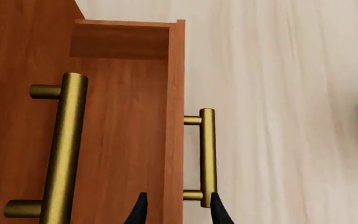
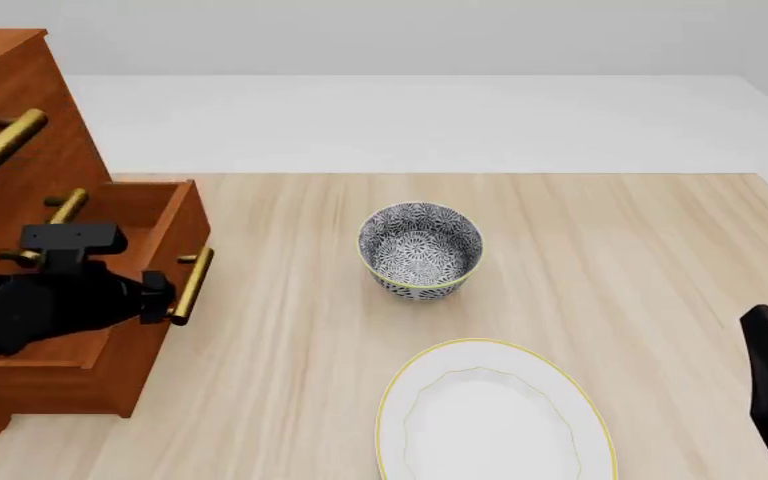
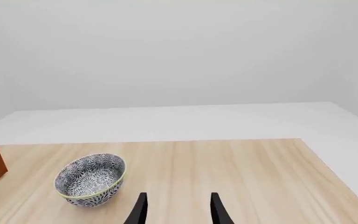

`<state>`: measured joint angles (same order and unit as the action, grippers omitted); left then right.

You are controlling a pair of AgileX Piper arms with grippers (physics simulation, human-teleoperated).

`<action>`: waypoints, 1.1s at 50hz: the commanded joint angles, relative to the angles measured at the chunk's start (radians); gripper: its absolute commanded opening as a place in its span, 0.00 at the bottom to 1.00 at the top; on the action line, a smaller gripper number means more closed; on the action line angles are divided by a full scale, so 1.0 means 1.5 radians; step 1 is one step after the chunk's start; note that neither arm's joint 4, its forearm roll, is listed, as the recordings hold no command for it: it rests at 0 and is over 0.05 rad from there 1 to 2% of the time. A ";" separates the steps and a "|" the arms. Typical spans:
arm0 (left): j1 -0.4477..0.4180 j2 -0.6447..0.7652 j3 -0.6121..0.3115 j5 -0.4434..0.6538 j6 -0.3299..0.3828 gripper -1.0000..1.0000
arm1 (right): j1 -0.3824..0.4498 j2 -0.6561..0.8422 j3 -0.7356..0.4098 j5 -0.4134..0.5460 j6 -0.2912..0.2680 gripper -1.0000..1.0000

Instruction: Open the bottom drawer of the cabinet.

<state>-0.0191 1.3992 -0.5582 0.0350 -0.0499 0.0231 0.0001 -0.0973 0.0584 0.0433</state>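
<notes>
Now left arm (image 2: 51, 305) over bottom drawer (image 2: 157, 300).

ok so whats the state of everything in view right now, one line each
bottom drawer: pulled out of the cabinet, open, nothing seen inside
upper drawers: shut
left gripper: open, fingers either side of the bottom drawer's front panel and near its handle
right gripper: open, holding nothing
bowl: upright on the table
plate: flat, bare
</notes>
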 commanded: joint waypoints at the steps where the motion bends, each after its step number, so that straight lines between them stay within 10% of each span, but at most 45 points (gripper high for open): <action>1: -0.004 0.025 0.013 -0.027 -0.003 1.00 | -0.001 0.000 0.002 -0.001 0.000 1.00; 10: -0.012 0.035 0.016 -0.033 -0.007 1.00 | -0.002 0.000 0.002 -0.001 -0.001 1.00; 16: -0.079 0.030 0.031 -0.035 -0.106 1.00 | -0.002 0.000 0.002 0.000 -0.001 1.00; 55: -0.129 0.110 -0.040 -0.052 -0.065 1.00 | -0.010 0.000 0.011 -0.005 0.004 1.00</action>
<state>-0.1811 1.5017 -0.5747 -0.0326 -0.1521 0.0096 0.0001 -0.0800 0.0492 0.0477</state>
